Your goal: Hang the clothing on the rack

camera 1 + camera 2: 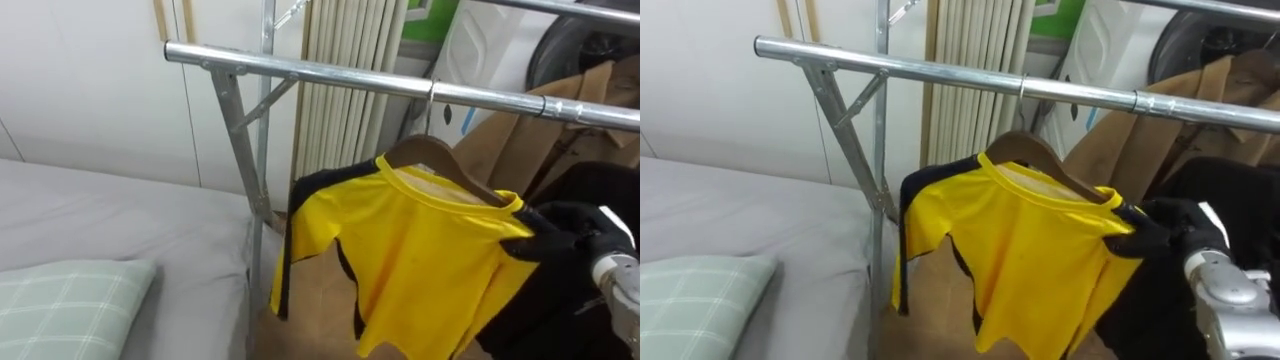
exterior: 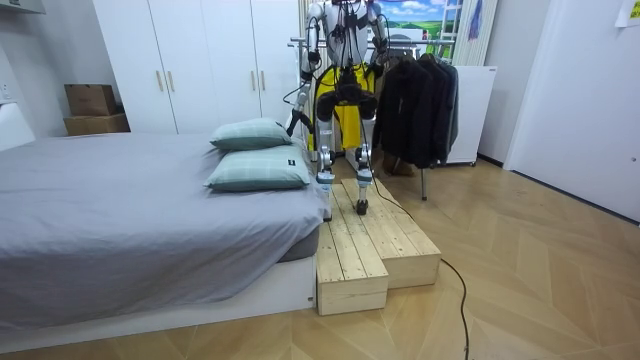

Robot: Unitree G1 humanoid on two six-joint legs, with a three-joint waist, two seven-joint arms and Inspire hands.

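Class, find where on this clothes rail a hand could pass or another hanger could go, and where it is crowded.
Free: the rail between its slanted brace and the wooden hanger carrying the yellow shirt. Crowded: past that hanger, where the right hand grips the shirt beside a brown coat and dark clothes.

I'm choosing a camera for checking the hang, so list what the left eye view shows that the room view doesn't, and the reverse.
Left eye view: the brown wooden hanger hooked over the silver metal rail, and the right hand curled on the shoulder of the yellow long-sleeved shirt. Room view: the robot standing on a pale wooden plank platform beside the grey bed, and brown cardboard boxes beyond it. Both: the yellow shirt, the bed and a pale green checked pillow.
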